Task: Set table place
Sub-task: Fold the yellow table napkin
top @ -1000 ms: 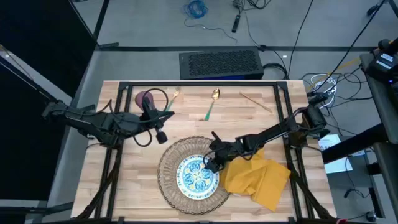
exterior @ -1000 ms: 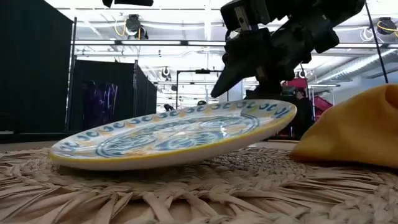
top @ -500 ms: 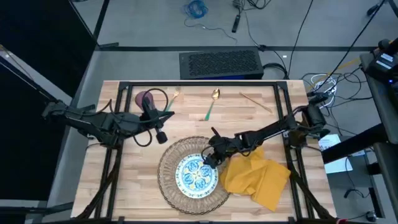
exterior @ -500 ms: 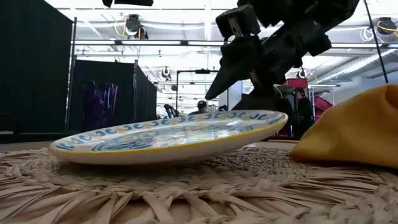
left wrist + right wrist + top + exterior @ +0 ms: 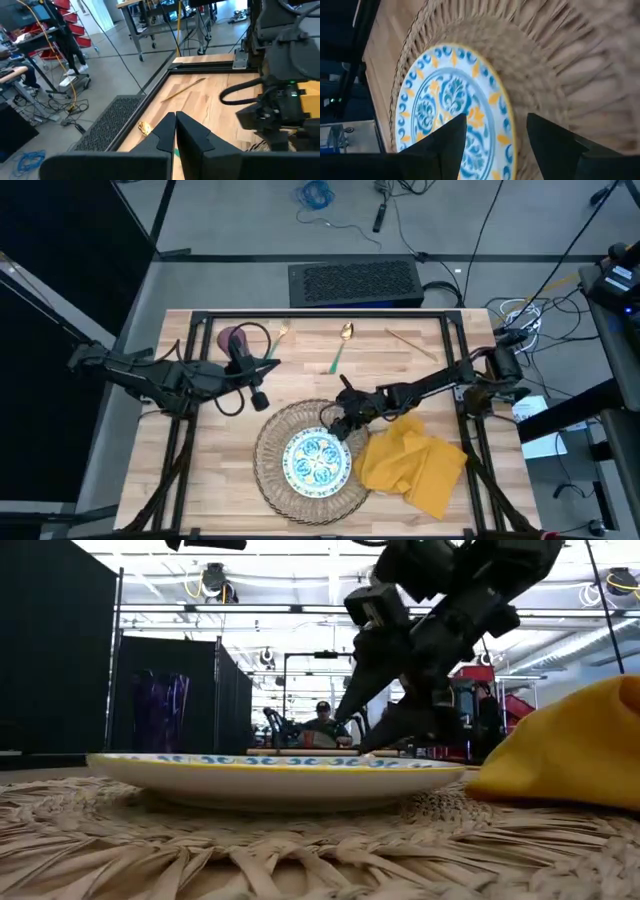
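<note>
A white plate with a teal and yellow pattern [image 5: 316,460] [image 5: 280,776] lies flat on the round wicker mat [image 5: 275,442] [image 5: 300,850]. My right gripper [image 5: 338,425] [image 5: 495,145] hovers open just past the plate's far right rim, its fingers apart from the rim. The yellow napkin [image 5: 412,465] lies crumpled on the table, at the mat's right edge. The purple cup [image 5: 233,340], the fork [image 5: 277,342] and the spoon [image 5: 340,348] sit near the far edge. My left gripper [image 5: 258,396] [image 5: 175,131] is shut on nothing, left of the mat's far side.
A thin wooden stick [image 5: 410,343] lies at the far right of the table. A black cable on my left arm loops above the cup. A dark perforated box [image 5: 355,282] stands beyond the far edge. Bare planks lie left of the mat and near the front left corner.
The plate was tilted, its far right rim raised in my right gripper. It has come down flat on the mat. My right gripper has opened, let go of the rim and drawn back a little toward the table's far edge.
</note>
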Available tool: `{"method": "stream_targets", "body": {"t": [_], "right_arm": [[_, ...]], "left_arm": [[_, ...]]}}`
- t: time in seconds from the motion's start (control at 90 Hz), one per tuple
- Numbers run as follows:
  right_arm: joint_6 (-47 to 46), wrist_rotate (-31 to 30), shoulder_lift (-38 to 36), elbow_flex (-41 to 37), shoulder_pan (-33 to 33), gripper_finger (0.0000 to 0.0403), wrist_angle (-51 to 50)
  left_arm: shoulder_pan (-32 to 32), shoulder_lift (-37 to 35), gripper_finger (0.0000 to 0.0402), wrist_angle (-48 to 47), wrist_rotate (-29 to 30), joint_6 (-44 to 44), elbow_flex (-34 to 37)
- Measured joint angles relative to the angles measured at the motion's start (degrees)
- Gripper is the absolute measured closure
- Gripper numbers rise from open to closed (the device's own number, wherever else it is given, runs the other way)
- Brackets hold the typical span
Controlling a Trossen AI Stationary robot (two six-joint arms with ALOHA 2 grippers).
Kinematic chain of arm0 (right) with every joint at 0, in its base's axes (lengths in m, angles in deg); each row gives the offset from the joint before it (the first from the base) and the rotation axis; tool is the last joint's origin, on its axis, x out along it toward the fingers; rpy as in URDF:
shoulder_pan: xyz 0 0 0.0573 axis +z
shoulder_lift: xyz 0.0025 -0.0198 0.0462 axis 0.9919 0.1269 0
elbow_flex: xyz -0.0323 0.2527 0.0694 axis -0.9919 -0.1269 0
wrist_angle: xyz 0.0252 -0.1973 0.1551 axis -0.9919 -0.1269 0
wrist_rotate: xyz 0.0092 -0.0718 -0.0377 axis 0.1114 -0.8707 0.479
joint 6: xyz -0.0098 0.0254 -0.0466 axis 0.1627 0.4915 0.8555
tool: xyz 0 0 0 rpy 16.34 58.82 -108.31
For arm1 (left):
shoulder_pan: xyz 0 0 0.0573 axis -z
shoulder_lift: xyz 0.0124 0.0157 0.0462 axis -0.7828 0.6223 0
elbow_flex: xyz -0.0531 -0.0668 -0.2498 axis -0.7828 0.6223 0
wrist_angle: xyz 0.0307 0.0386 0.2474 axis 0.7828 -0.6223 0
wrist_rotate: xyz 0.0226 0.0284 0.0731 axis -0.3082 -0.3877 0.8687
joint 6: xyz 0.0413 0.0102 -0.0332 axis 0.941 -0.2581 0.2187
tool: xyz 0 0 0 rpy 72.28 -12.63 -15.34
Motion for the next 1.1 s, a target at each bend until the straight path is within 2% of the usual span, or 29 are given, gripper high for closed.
{"method": "stream_targets", "body": {"t": [0.167, 0.278, 0.356, 0.5, 0.644, 0.778, 0.967, 1.1], "right_arm": [[5.1, 2.9, -2.5, 2.9, -3.5, 0.0209, -2.5], [10.0, 3.6, -6.7, 5.7, -5.3, 0.0209, -11.7], [13.1, 1.6, -11.0, 7.6, -5.8, 0.0209, -21.3], [14.2, -6.6, -20.5, 8.8, -4.9, 0.0209, -38.6], [8.2, -10.9, -29.4, 8.8, -1.4, 0.0209, -52.6], [-0.8, -13.5, -34.5, 8.8, 5.2, 0.0209, -62.2], [-16.3, -17.4, -35.7, 8.8, 17.0, 0.0209, -74.8], [-24.9, -17.4, -34.8, 7.3, 24.2, 0.0209, -76.1]], "left_arm": [[0.0, 0.0, 0.0402, 0.0, 0.0, 0.0, 0.0], [0.8, -0.6, 0.0402, -0.3, 0.0, -0.2, 0.0], [1.9, -1.2, 0.0402, 0.0, -0.8, -1.9, 0.0], [3.3, -0.9, 0.0402, 0.2, -7.0, -5.6, 0.0], [3.7, 1.5, 0.0402, 2.1, -7.9, -6.1, 0.0], [3.7, 4.0, 0.0402, 6.9, -8.1, -5.1, 0.0], [3.7, 7.1, 0.0402, 10.4, -9.5, -4.4, 0.0], [3.6, 8.0, 0.0402, 10.6, -9.7, -4.4, 0.0]]}}
